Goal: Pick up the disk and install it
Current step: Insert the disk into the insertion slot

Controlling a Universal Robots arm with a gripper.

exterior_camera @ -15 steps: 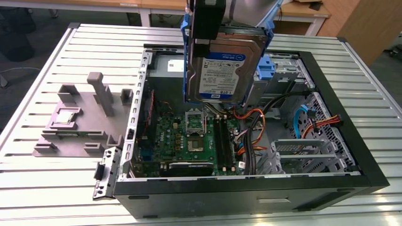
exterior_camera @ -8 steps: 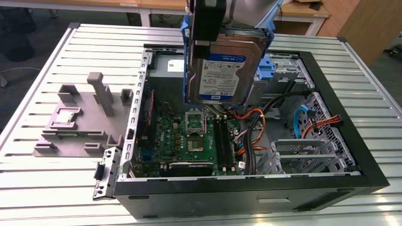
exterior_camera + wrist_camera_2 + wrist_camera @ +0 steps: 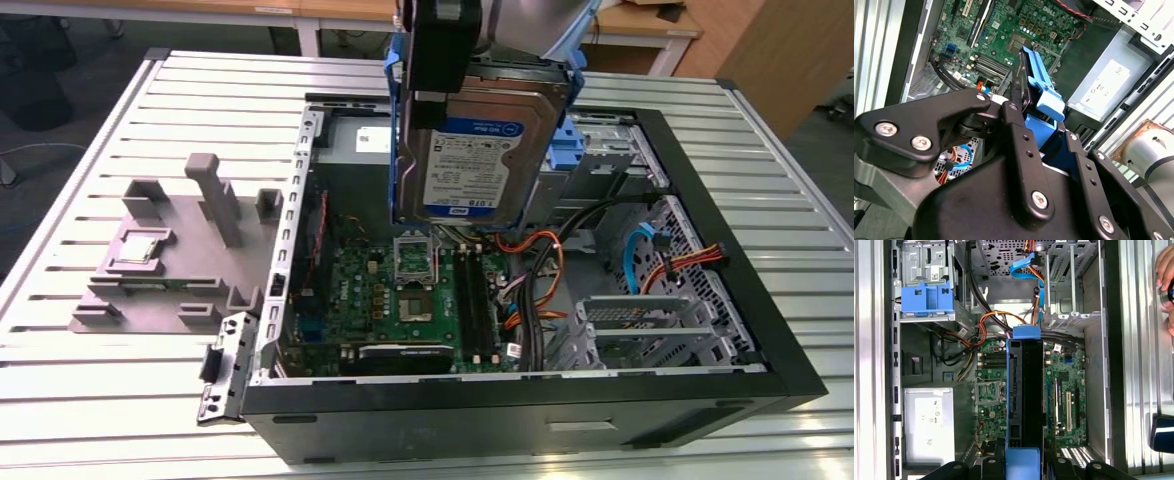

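A wide metal table (image 3: 747, 170) with long ribbed slats carries everything, far under the claw (image 3: 447, 80). On it lies a black rectangular computer case (image 3: 534, 425), with its open side turned up, directly under the claw. Inside, a flat green circuit board (image 3: 400, 300), full of small chips and slots, covers the floor of the case below the claw. A grey metal power box (image 3: 929, 425) with a white label sits in one corner of the case, lower than the claw and to its side. Outside the case, at the exterior view's left of the claw, is a grey plastic stand (image 3: 160, 260) with blocky upright posts.

The disk (image 3: 474, 160) is a flat silver metal rectangle with a blue-and-white label, framed by a blue plastic bracket (image 3: 1026, 332). It hangs upright on its edge in the air above the circuit board. The black claw has smooth fingers (image 3: 1016, 130) fixed with screws, and it is closed on the two flat faces of the disk. It points down from the silvery, round arm (image 3: 1149, 150).

A blue plastic caddy (image 3: 926, 297) sits in a corner bay, below the claw and apart from it. Orange and blue cables (image 3: 999, 317) curve near the caddy. A hand (image 3: 1166, 275) is over the table, well apart from the claw.
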